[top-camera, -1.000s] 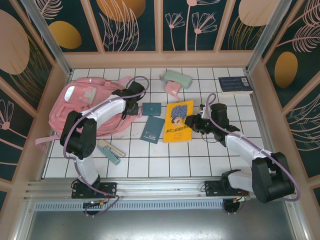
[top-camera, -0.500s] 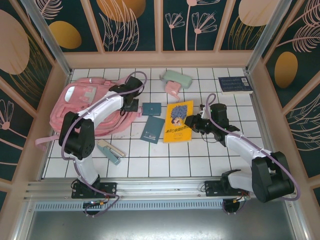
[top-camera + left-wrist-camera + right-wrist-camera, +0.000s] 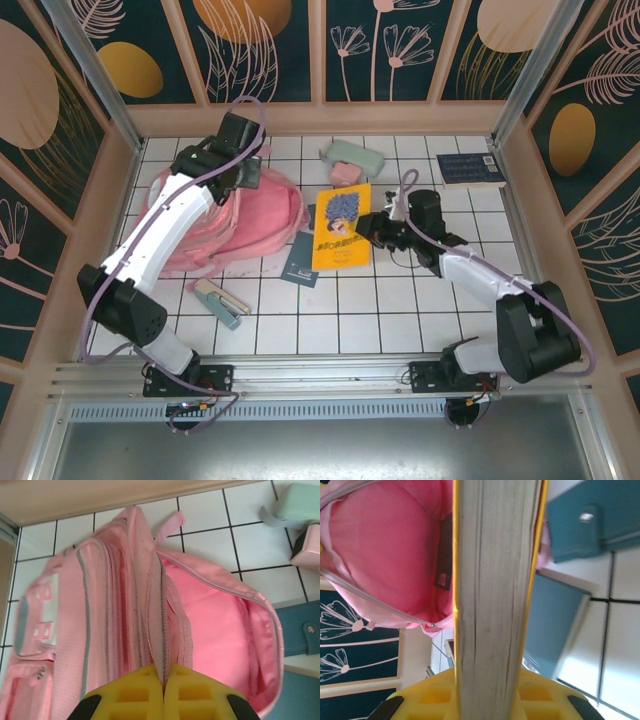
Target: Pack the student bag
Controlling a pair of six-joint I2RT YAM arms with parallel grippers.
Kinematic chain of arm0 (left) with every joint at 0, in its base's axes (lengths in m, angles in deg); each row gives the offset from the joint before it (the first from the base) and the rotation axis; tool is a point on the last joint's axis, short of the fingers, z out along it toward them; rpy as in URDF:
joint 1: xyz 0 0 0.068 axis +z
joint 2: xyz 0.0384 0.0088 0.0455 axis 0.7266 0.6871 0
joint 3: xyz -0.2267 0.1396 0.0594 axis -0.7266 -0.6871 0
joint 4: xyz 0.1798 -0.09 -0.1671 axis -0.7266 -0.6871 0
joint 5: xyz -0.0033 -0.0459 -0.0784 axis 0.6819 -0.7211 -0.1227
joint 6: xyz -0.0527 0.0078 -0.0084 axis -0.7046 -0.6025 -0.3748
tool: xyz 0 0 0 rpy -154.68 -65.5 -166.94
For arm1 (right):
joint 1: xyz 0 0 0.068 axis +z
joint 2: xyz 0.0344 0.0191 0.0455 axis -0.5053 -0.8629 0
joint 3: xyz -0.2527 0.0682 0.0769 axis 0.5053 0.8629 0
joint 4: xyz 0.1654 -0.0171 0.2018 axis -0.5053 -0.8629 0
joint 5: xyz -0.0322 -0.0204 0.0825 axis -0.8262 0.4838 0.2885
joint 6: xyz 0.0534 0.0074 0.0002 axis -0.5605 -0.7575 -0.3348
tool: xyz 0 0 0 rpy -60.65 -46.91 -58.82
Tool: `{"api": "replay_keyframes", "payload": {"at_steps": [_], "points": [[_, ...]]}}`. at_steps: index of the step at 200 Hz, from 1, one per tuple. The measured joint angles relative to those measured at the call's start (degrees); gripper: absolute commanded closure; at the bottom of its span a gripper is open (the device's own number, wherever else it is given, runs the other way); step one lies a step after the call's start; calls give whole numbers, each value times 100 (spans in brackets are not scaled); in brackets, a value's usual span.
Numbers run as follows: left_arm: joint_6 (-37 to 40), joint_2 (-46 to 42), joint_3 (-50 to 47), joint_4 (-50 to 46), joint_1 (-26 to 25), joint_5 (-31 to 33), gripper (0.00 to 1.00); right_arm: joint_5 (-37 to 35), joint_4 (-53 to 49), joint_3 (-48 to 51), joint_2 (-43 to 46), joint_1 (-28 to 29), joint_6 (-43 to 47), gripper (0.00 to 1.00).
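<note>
While the left gripper [image 3: 163, 682] is closed on the zipper edge of the student bag [image 3: 250, 215], the right gripper [image 3: 372, 228] clamps a yellow book [image 3: 340, 228].
The pink bag lies on the white tiled table [image 3: 400, 300], its mouth open; the book is just beside this mouth, and a blue notebook [image 3: 303, 262] lies near the bag too.

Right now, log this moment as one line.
left gripper: shut on student bag zipper edge, mouth open | right gripper: shut on yellow book, edge toward bag mouth | book: not yet inside
</note>
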Motion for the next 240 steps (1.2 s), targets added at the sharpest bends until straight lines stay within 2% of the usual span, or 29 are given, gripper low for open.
{"api": "replay_keyframes", "payload": {"at_steps": [72, 93, 141, 193, 240], "points": [[997, -1270, -1320, 1027, -4, -1130, 100, 144, 551, -2149, -2044, 597, -597, 100], [1172, -1309, -1438, 1220, -4, -1338, 100, 214, 577, -2697, -2669, 868, -822, 100], [1362, -1329, -1484, 1460, -4, -1602, 100, 422, 669, -3110, -3521, 1449, -1502, 100], [1508, -1408, -1550, 1467, -4, -2258, 100, 431, 949, -3919, -4450, 1506, -2096, 100], [1530, -1414, -1550, 1502, -4, -2564, 100, 219, 986, -4605, -4968, 1604, -2295, 100]]}}
